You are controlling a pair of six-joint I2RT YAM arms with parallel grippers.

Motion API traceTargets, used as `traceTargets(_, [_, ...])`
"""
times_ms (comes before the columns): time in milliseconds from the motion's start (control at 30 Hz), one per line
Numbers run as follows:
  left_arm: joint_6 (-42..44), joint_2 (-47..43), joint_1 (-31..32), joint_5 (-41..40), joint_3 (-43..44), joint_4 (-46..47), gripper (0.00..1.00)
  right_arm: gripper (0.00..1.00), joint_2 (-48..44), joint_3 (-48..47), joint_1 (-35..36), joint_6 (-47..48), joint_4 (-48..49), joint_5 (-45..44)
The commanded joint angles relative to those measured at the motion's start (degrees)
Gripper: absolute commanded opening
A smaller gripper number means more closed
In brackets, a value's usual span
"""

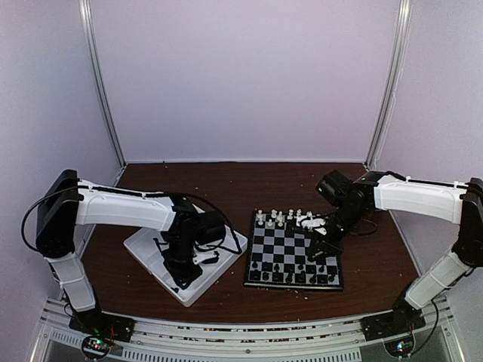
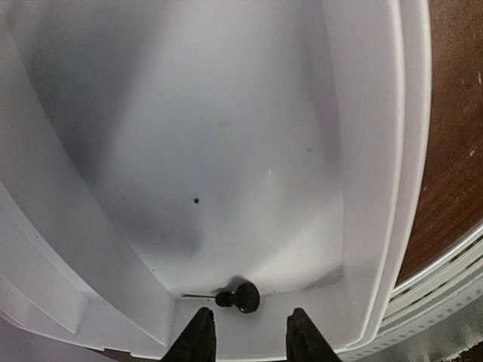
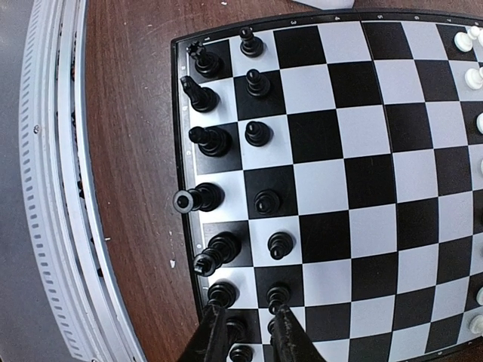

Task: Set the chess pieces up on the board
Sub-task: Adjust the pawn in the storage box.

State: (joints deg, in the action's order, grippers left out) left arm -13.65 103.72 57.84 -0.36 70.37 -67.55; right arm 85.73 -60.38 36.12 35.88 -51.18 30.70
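- Closest up in the left wrist view: the left tool (image 2: 249, 317), fingers about halfway apart with nothing between them, down low in the tray.
- Just past those fingertips there's one black pawn (image 2: 241, 297) lying on its side on the tray floor, tucked against the wall.
- The white tray (image 1: 143, 245) sits on the brown bench (image 1: 226, 181), left of the board and close beside it.
- The chessboard (image 1: 290, 253) is mid-bench, a bit to the right.
- Black chess pieces (image 3: 258, 133) fill most of the two rows along its near edge.
- White chess pieces (image 1: 279, 219) are lined up along the far edge.
- The right tool (image 3: 250, 313) hangs over the board's near right corner with a narrow gap. Black pieces show in that gap, but I honestly can't tell if it's pinching one.
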Motion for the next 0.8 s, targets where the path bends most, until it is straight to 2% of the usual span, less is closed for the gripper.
traceTargets(0, [-2.72,-0.76,0.25,2.87,-2.93,0.05,0.33,0.23,-1.10,0.49,-0.50,0.33,0.76,1.71])
traceTargets(300, [-4.54,5.07,0.25,-3.96,-2.47,0.36,0.36,0.23,-0.71,0.70,-0.78,0.51,0.98,1.90])
traceTargets(500, [-1.19,9.23,0.25,-10.98,1.77,0.04,0.21,0.23,-0.10,0.64,-0.92,0.25,1.20,2.20])
traceTargets(600, [1.05,11.02,0.09,-13.01,6.48,-0.71,0.18,0.23,0.28,0.53,-0.93,0.25,1.14,2.30])
traceTargets(767, [2.97,11.66,-1.64,-11.23,10.37,1.89,0.15,0.22,0.32,0.70,-1.12,0.01,1.37,1.91])
